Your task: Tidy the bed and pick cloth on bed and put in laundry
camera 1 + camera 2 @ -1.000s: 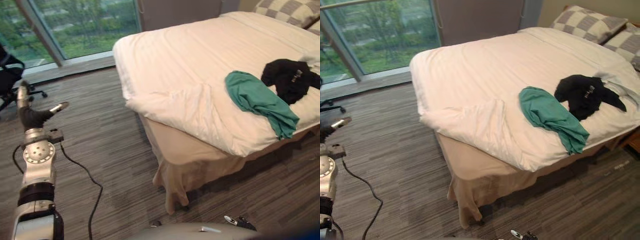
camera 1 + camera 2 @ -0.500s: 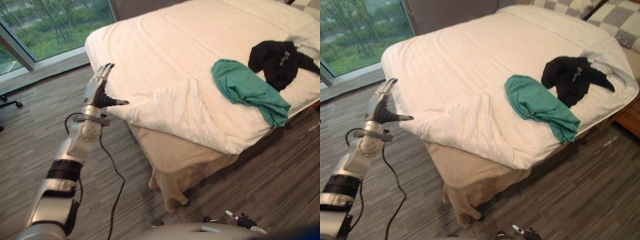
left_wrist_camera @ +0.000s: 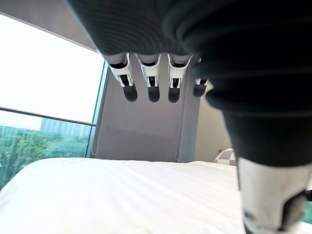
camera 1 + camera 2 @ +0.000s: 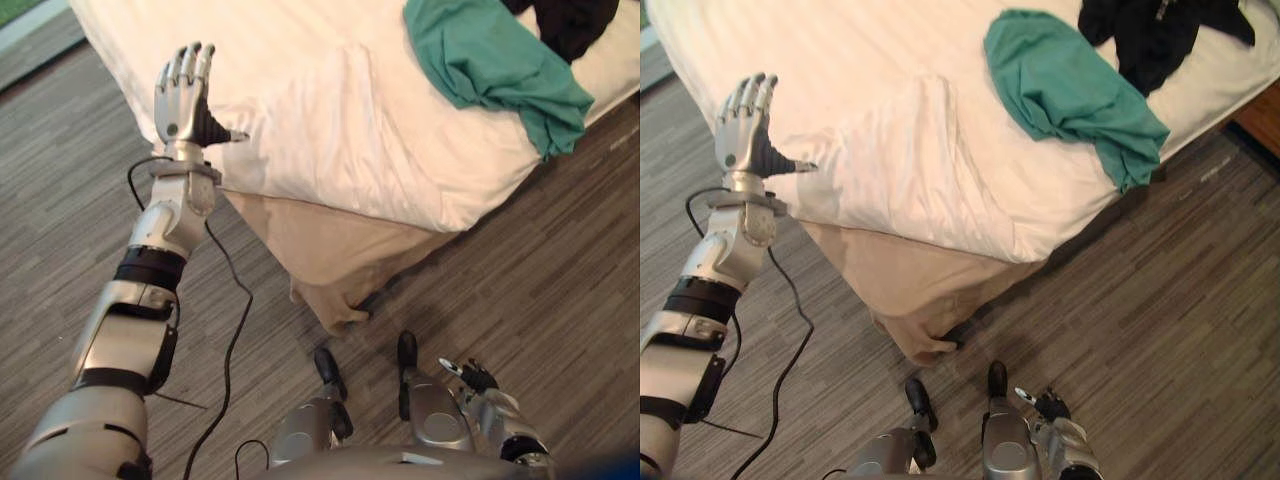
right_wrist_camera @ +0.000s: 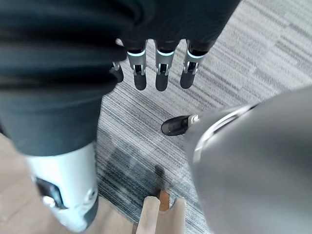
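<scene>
A green cloth (image 4: pixel 490 55) lies crumpled on the white duvet (image 4: pixel 330 120) near the bed's side edge, one end hanging over it. Just behind the green cloth lies a black garment (image 4: pixel 1155 30). My left hand (image 4: pixel 180 100) is raised at the bed's foot corner, open, fingers pointing forward and thumb tip at the duvet's edge. A turned-back fold of duvet (image 4: pixel 910 140) sits between that hand and the green cloth. In its wrist view, the left hand's fingers (image 3: pixel 151 80) are straight above the bed top. My right hand (image 4: pixel 480 385) hangs low over the floor, open and holding nothing.
A beige bed skirt (image 4: pixel 320 250) hangs to the grey wood-grain floor (image 4: pixel 540 270) below the duvet. A brown piece of furniture (image 4: pixel 1260 105) stands by the bed's right side. A window (image 3: pixel 44 97) and a checked pillow (image 3: pixel 225 156) lie beyond the bed.
The view has tilted down and come closer to the bed. My left hand has swung from far out over the floor in to the bed's foot corner. The cloths have not moved.
</scene>
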Robot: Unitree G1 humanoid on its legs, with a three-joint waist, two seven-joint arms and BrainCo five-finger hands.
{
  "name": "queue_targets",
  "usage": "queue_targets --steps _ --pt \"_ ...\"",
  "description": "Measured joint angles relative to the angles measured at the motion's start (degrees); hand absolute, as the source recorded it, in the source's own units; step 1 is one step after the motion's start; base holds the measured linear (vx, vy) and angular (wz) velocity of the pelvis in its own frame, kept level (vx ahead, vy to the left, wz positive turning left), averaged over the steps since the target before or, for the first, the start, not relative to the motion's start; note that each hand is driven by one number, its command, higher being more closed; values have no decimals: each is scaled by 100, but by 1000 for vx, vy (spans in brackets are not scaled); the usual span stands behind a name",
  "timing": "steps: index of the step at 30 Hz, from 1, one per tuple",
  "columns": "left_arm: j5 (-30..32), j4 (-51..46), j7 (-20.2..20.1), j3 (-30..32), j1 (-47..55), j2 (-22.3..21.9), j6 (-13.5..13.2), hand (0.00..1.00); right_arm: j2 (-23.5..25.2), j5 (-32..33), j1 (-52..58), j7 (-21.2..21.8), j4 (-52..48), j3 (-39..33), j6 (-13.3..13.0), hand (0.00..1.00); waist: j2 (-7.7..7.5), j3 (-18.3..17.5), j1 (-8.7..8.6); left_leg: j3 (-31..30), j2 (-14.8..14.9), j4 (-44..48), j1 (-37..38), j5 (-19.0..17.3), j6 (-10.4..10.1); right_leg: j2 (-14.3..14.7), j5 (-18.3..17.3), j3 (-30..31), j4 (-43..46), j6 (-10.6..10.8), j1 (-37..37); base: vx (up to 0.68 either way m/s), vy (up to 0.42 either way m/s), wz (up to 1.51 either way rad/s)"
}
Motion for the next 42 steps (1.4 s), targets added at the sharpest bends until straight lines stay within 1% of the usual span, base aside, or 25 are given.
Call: queue_targets --steps 2,3,5,10,12,13,15,17,19,21,22,23,24,26,27,29,30,32,33,34,36,37,38,40,42 --pt "5 5 36 -17 -248 -3 126 0 3 169 -125 2 -213 269 -30 0 19 99 -55 26 15 0 -293 115 -5 2 58 65 49 -36 -340 -47 -20 -9" --pt "4 7 33 -31 -281 -6 145 100 -3 188 -143 2 -246 311 -29 0 17 109 -60 32 15 0 -340 137 -13 3 70 82 52 -37 -400 -23 -28 -13" --pt "21 47 -131 -291 -441 -45 211 100 -28 251 -197 3 -432 460 -4 0 33 215 -55 53 17 0 -485 242 -47 2 100 154 124 -55 -598 -21 -28 -12" --pt "-92 345 -1054 -587 -588 -356 627 100 -48 402 -201 7 -803 734 108 0 33 222 0 128 20 0 -582 354 -119 -2 94 258 269 -79 -818 -7 -21 -10" --pt "-544 403 -1433 -634 -593 -499 929 100 -154 436 -204 4 -1019 840 194 0 99 294 46 184 16 -1 -593 404 -112 -13 84 268 301 -90 -843 -11 -9 -5" --pt "-634 403 -1476 -634 -592 -504 940 100 -165 442 -205 1 -1051 842 214 0 98 306 62 186 16 -1 -598 417 -117 -17 81 268 306 -92 -853 -31 -19 5" --pt "-1195 398 -1591 -622 -581 -502 1042 100 -205 583 -206 -43 -1208 873 309 0 96 314 133 183 28 -1 -693 461 -119 -22 41 215 406 -121 -988 -33 -26 6" --pt "-1591 398 -1584 -623 -528 -504 990 100 -229 612 -206 -102 -1270 896 365 0 96 313 142 176 39 -1 -709 463 -117 -24 29 162 451 -127 -1000 -10 -21 12" --pt "-1959 392 -1553 -616 -488 -503 804 100 -255 632 -206 -116 -1281 901 383 0 97 313 170 168 38 -1 -701 463 -117 -36 25 127 477 -131 -988 5 -9 10" --pt "-2163 308 -1385 -550 -245 -503 440 100 -301 644 -207 -114 -1225 934 465 0 99 312 182 103 38 -1 -595 464 -117 -70 19 47 474 -122 -840 22 -5 10" --pt "-2177 296 -1374 -543 -221 -503 414 100 -303 644 -207 -112 -1213 934 470 0 99 312 178 93 38 -1 -581 464 -117 -73 17 35 470 -119 -822 33 0 21" --pt "-2225 5 -1331 -400 186 -493 114 100 -350 641 -201 -96 -1061 945 490 0 104 308 134 -36 24 -2 -424 464 -117 -111 -4 -77 431 -102 -599 22 1 21" --pt "-2238 -117 -1328 -369 320 -474 29 100 -359 641 -199 -94 -1022 941 493 0 111 304 123 -72 23 -2 -384 464 -117 -117 -5 -132 411 -102 -532 40 10 37" --pt "-2319 -829 -1256 -141 1137 -393 -483 100 -396 635 -118 -91 -848 924 494 0 139 274 106 -337 21 -3 -214 463 -116 -130 -7 -383 231 -97 -147 40 16 46" --pt "-2323 -964 -1224 -89 1283 -392 -560 100 -400 636 -98 -90 -820 921 494 0 151 258 112 -378 25 -3 -207 463 -116 -127 -7 -420 201 -97 -100 19 16 58" --pt "-2297 -1607 -1183 265 2154 -376 -980 100 -401 605 -31 -90 -657 880 516 0 220 172 176 -614 47 -6 -158 458 -115 -107 -1 -677 84 -88 134 4 17 52" --pt "-2285 -1730 -1182 317 2317 -376 -1039 100 -402 597 -22 -91 -638 872 541 0 230 165 192 -645 48 -6 -132 455 -116 -99 6 -702 47 -79 200 -5 17 39" --pt "-2181 -2448 -1191 559 3208 -380 -1410 100 -399 584 89 -98 -544 846 683 0 290 -111 281 -740 74 -7 -101 333 -45 -39 36 -827 -115 -48 386 24 29 34" --pt "-2181 -2940 -1255 700 3788 -439 -1659 0 -380 584 229 -102 -529 846 733 0 284 -317 339 -785 89 -7 -25 233 -19 -7 64 -890 -240 -20 542 57 37 22" --pt "-2181 -3091 -1271 726 3975 -476 -1750 0 -373 584 299 -104 -525 846 742 0 270 -386 387 -787 82 -8 12 220 -33 -9 74 -896 -286 -9 599 76 36 18" --pt "-2196 -3750 -1531 794 4975 -806 -2231 0 -386 588 676 -114 -519 822 802 0 222 -724 503 -874 33 -37 272 96 0 -23 89 -968 -516 38 996 74 33 14" --pt "-2198 -3818 -1607 795 5130 -874 -2311 0 -387 588 731 -114 -511 820 812 0 214 -782 512 -896 25 -38 290 65 0 -26 82 -978 -544 56 1033 63 35 13" --pt "-2203 -3937 -1824 768 5609 -1091 -2517 0 -384 591 871 -110 -467 814 838 0 191 -955 537 -926 5 -39 338 2 -18 -32 83 -997 -606 78 1117 58 32 5" --pt "-2203 -3938 -2103 715 6052 -1300 -2637 0 -377 590 961 -81 -402 794 905 0 146 -1015 560 -936 -3 -40 423 -19 -5 -33 62 -1000 -641 120 1218 48 21 1" --pt "-2466 -3875 -2706 479 6601 -1496 -2728 0 -342 589 1191 18 -398 605 931 0 50 -1134 568 -1001 -9 -41 477 -24 -2 -31 33 -1054 -656 143 1300 39 4 7"
